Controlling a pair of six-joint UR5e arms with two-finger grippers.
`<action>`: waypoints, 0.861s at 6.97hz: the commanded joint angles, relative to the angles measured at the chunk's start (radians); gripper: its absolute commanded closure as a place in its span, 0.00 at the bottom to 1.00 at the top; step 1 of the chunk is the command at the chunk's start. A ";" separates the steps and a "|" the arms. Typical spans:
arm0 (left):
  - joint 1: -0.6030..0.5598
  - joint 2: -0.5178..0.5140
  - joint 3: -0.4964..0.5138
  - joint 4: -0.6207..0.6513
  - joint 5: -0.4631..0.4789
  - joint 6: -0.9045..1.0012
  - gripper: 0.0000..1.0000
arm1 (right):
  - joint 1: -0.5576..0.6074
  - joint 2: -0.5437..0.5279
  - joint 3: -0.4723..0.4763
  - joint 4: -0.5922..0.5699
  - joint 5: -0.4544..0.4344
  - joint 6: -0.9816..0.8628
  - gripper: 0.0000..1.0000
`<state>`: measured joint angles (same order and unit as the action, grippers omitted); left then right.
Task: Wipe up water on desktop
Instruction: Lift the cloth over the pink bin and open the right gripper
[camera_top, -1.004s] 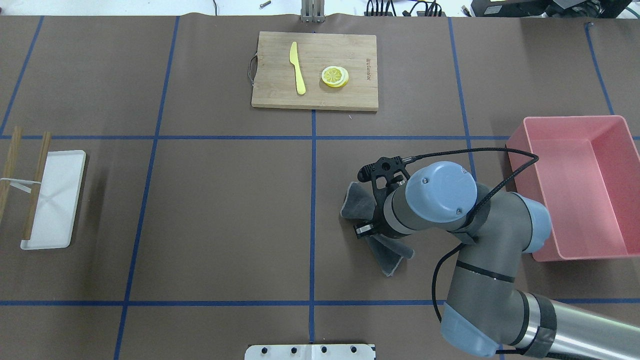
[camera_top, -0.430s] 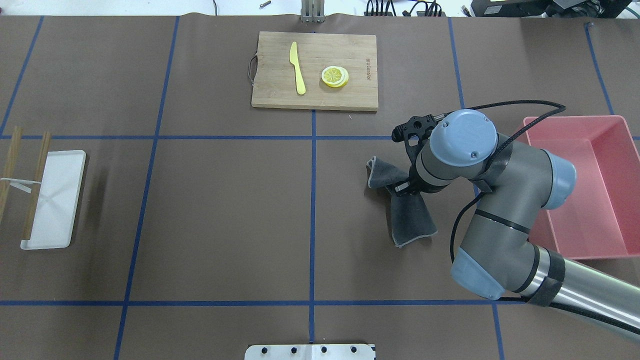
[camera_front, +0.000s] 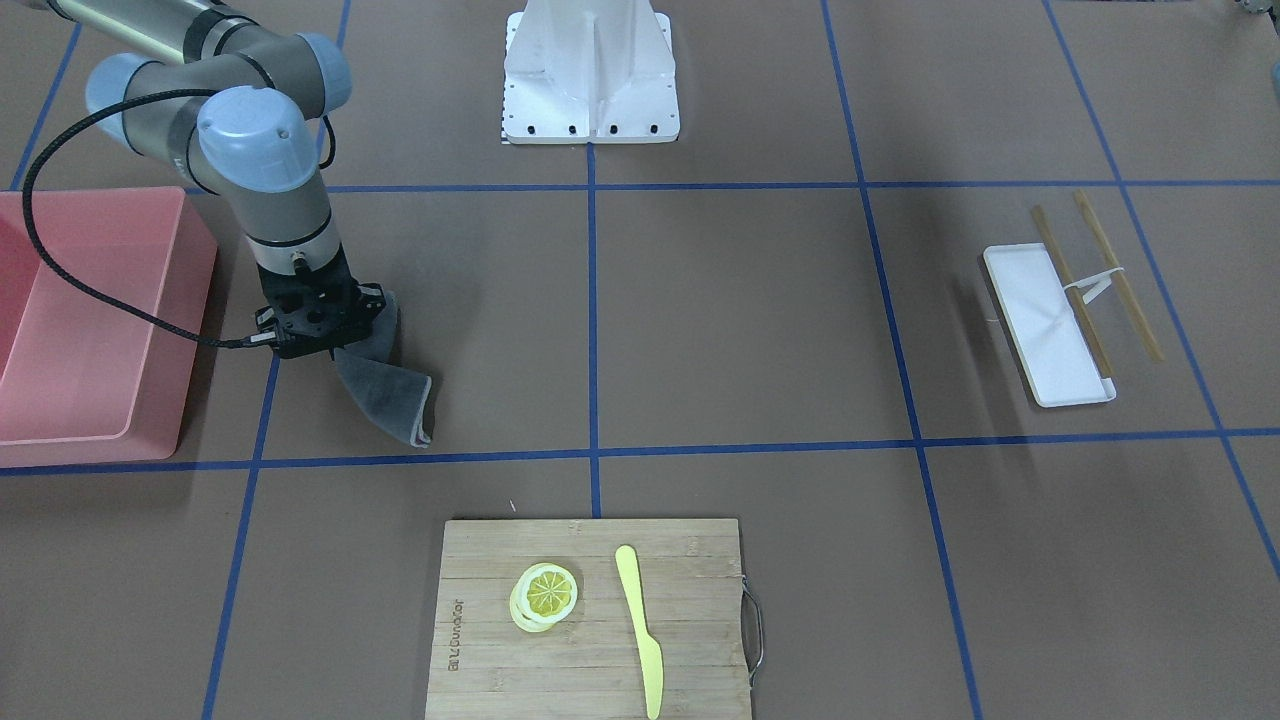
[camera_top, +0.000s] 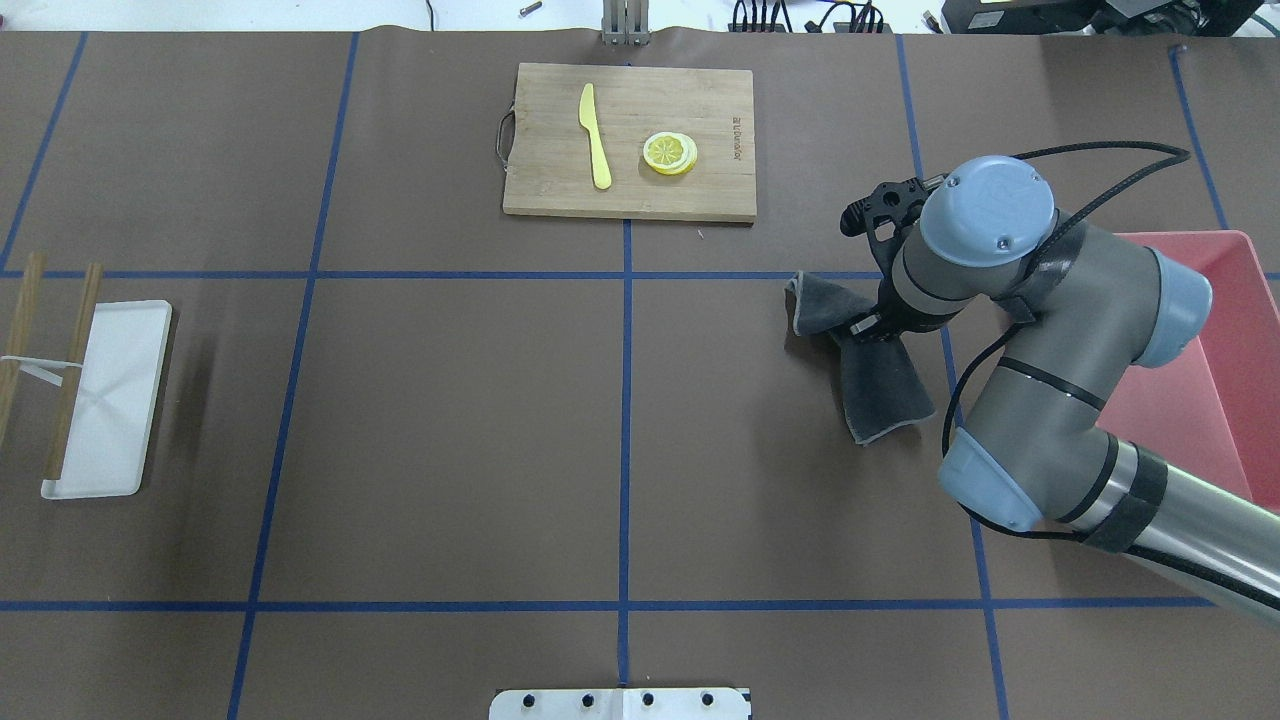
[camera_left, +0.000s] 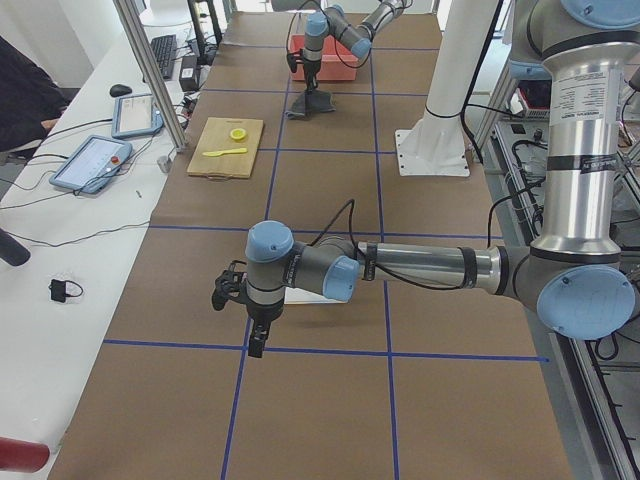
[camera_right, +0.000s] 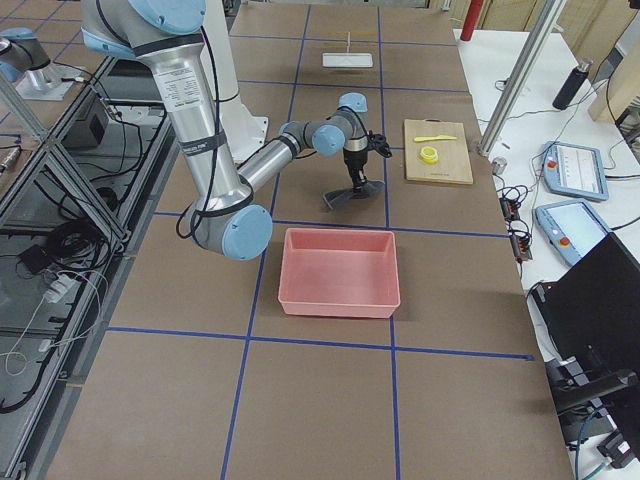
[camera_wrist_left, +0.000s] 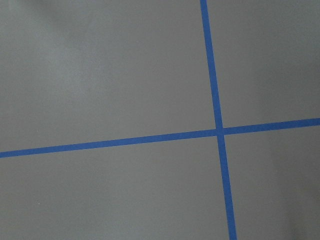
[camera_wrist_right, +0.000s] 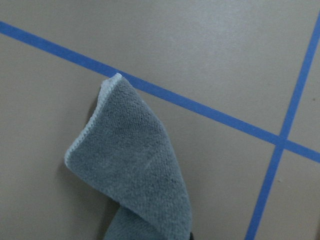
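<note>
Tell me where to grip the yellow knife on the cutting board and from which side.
Grip the yellow knife by its rounded handle, the end nearer the robot. It lies flat on the cutting board, pointing away from the robot, so probably come straight down, jaws closing across its narrow width. The lemon slices lie apart from it.
</note>
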<state>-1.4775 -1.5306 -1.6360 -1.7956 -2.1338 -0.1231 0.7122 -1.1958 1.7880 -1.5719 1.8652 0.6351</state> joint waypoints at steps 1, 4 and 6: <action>-0.001 0.001 0.002 0.001 0.000 0.000 0.01 | 0.079 -0.031 0.004 0.000 0.028 -0.093 1.00; -0.001 0.003 0.005 0.001 0.000 0.000 0.01 | 0.255 -0.036 0.185 -0.084 0.144 -0.123 1.00; 0.000 0.003 0.007 0.001 0.000 0.000 0.01 | 0.390 -0.037 0.308 -0.204 0.225 -0.129 1.00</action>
<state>-1.4779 -1.5279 -1.6302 -1.7954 -2.1338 -0.1227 1.0158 -1.2291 2.0245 -1.7137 2.0328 0.5115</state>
